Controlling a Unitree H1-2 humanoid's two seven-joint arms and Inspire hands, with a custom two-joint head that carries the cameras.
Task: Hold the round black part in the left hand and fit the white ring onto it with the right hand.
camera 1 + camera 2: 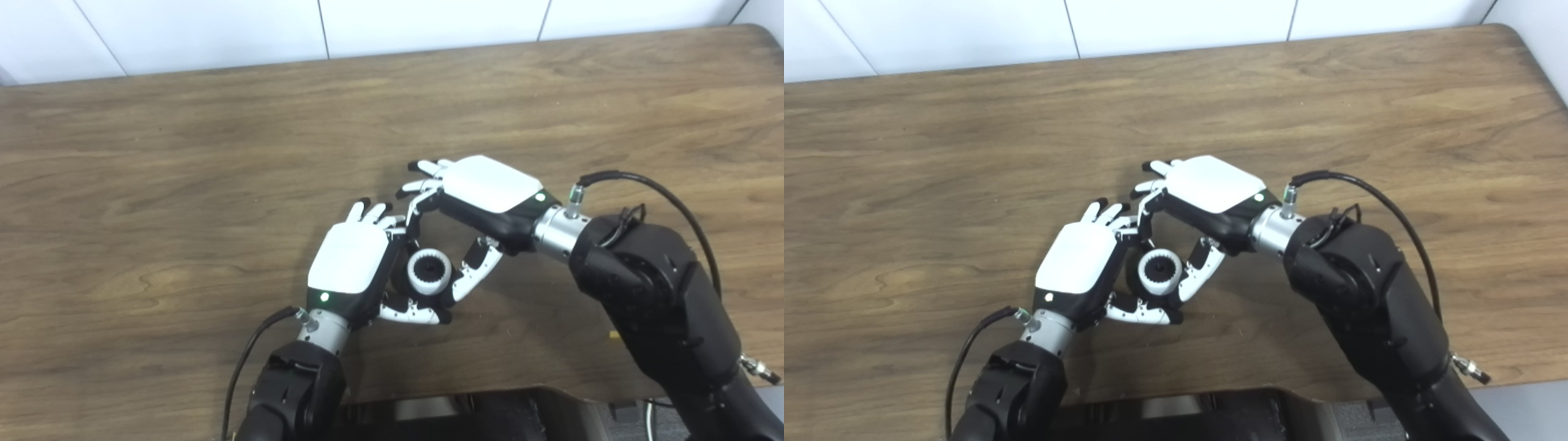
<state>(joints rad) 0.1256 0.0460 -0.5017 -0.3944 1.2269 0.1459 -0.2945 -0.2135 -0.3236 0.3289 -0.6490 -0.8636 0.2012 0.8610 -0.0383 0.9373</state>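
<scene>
The white ring (429, 272) sat over the toothed face of the round black part (429, 269), at about six o'clock from the table's centre, some way back from the front edge. How far down it had seated could not be read; the black body showed only as a dark core and a sliver at the ring's nine o'clock side. The left hand (355, 269) cradled the part, fingers pointing away, mostly straight, and thumb passing beneath, so it was not clearly closed on the part. The right hand (484, 196) stood at two o'clock from the ring, its thumb (474, 272) just beside the ring's three o'clock edge and its fingers (422, 184) arched over, loosely spread; whether any of them touched the ring could not be told.

In my judgement, the fitting step was close to done. To finish well, the right hand should press evenly and squarely on the rim while the left keeps the part steady; a tilted push might jam it.

The wooden table (184, 184) bore nothing else visible but a small yellow thing, partly hidden by the right arm. White wall panels (214, 30) ran along twelve o'clock.
</scene>
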